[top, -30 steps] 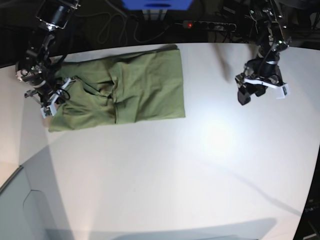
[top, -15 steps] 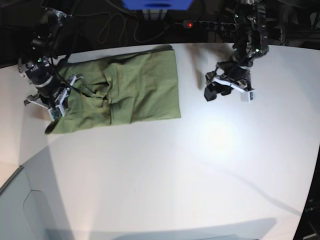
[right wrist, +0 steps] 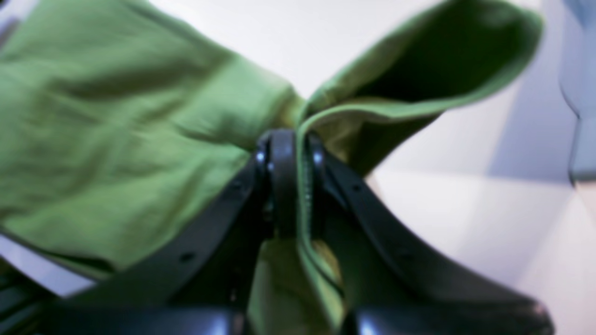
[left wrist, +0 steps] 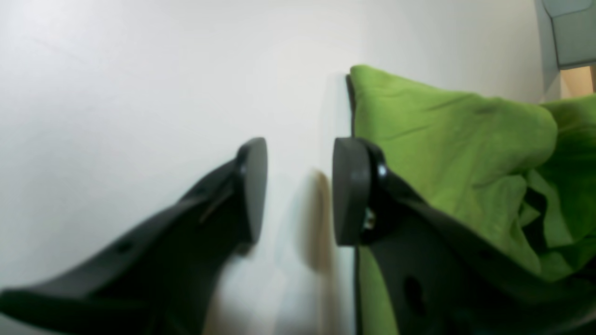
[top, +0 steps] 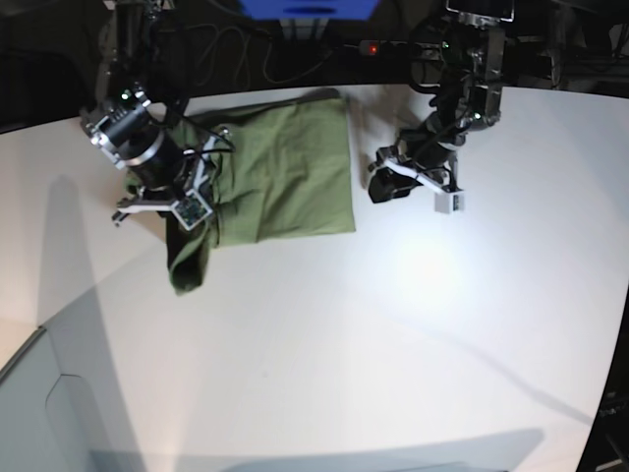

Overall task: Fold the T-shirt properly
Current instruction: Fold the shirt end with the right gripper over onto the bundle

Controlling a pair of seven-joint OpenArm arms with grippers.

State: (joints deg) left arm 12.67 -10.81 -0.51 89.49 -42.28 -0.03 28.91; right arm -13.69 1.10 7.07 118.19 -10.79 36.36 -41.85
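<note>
The olive-green T-shirt (top: 285, 172) lies partly folded on the white table (top: 344, 334) at the back left. My right gripper (top: 182, 218) is shut on its left end and holds that fabric lifted, with a fold hanging below; the right wrist view shows the cloth (right wrist: 116, 139) pinched between the jaws. My left gripper (top: 385, 187) is open and empty, low over the table just right of the shirt's right edge. In the left wrist view the shirt edge (left wrist: 419, 130) lies just beyond one fingertip (left wrist: 347, 190).
A power strip (top: 408, 49) and cables lie behind the table's back edge. A grey panel (top: 49, 413) stands at the front left corner.
My right gripper has lifted the shirt's left end and carried it rightward over the shirt. My left gripper has moved left and down, close to the shirt's right edge.
</note>
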